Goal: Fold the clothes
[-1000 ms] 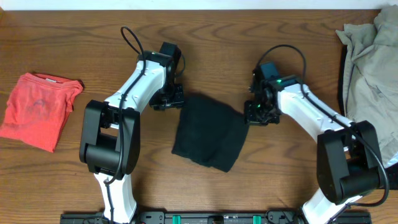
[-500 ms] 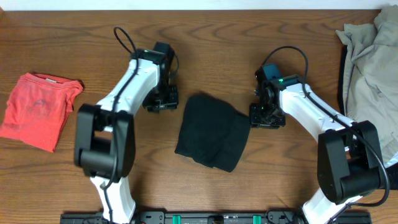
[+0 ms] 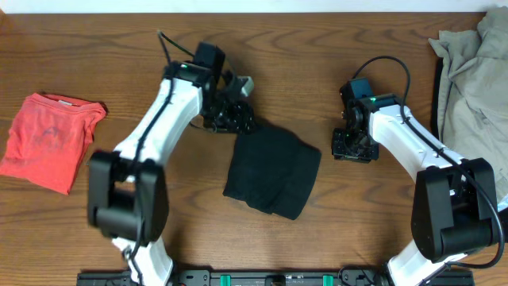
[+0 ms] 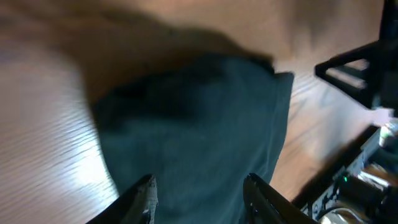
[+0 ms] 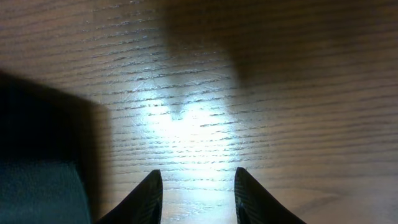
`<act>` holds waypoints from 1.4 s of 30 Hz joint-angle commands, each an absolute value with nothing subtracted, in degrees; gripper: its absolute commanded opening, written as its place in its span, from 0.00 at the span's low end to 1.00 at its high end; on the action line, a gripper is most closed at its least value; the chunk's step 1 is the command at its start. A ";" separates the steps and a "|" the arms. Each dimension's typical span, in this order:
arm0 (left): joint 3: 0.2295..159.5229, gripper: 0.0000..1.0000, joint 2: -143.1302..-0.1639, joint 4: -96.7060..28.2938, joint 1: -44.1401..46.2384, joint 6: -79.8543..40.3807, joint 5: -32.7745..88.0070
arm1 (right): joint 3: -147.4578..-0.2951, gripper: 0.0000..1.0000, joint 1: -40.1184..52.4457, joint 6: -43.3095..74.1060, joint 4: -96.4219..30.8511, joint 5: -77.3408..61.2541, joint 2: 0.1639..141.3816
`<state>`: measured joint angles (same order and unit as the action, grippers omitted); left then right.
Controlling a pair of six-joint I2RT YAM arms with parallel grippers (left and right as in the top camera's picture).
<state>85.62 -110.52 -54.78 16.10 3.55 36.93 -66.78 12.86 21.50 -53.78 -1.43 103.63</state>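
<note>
Shirt (image 3: 272,171) lies folded beneath left end effector (image 4: 199,186) and near right end effector (image 5: 197,180), both spread open, empty.

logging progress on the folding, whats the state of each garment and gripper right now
black shirt: folded into a compact bundle, mid-table
coral-red tee: roughly folded, lying flat at the left
beige garment: unfolded, rumpled heap at the right edge
left gripper: open, above the black shirt
right gripper: open, empty, over bare wood beside the shirt
</note>
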 commanded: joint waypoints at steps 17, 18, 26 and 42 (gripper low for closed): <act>85.38 0.41 -120.16 -53.49 12.10 -2.66 22.48 | -67.05 0.38 12.75 21.39 -55.27 -1.04 102.30; 85.80 0.42 -119.13 -54.19 12.10 -2.66 22.48 | -67.05 0.38 12.75 21.12 -55.20 -1.04 102.30; 86.26 1.00 -110.34 -58.98 12.10 -2.66 22.24 | -67.05 0.39 12.75 20.93 -55.09 -1.04 102.30; 71.11 0.98 -110.91 -51.33 12.12 4.40 31.92 | -67.05 0.40 12.75 20.91 -55.09 -0.62 102.30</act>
